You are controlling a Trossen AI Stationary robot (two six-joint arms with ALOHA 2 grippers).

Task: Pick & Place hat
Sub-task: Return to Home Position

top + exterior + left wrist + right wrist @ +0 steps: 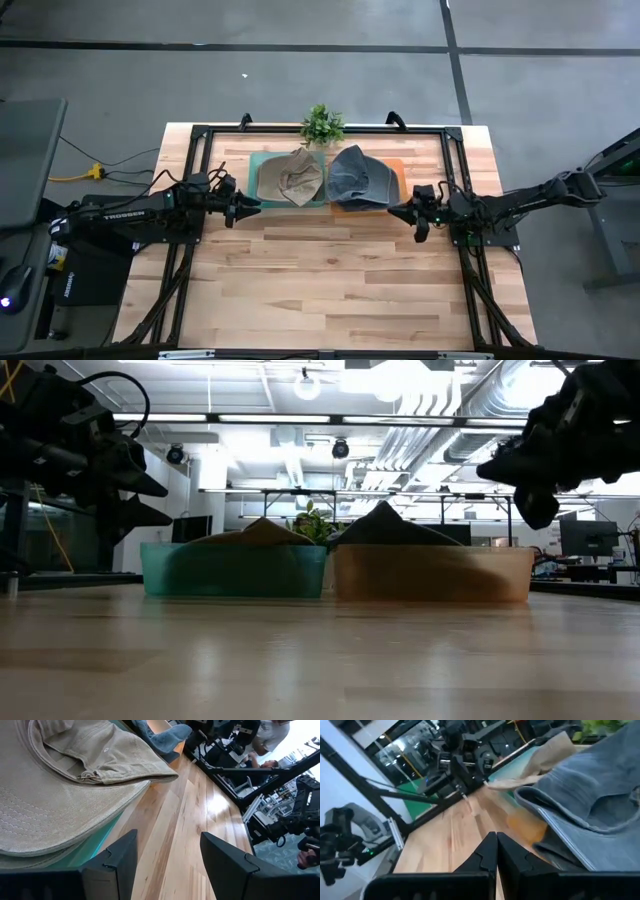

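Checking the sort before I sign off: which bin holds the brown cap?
The light green bin, on the left arm's side; the brown cap lies in it. The orange bin beside it holds a blue cap instead.

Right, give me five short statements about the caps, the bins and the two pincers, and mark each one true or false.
1. The brown cap lies in the light green bin. True.
2. The blue cap lies on the bare table in front of the bins. False: it lies in the orange bin.
3. The left pincer is open and holds nothing. True.
4. The right pincer is clamped on the blue cap. False: it is shut on nothing, beside the orange bin.
5. A small green plant stands behind the two bins. True.
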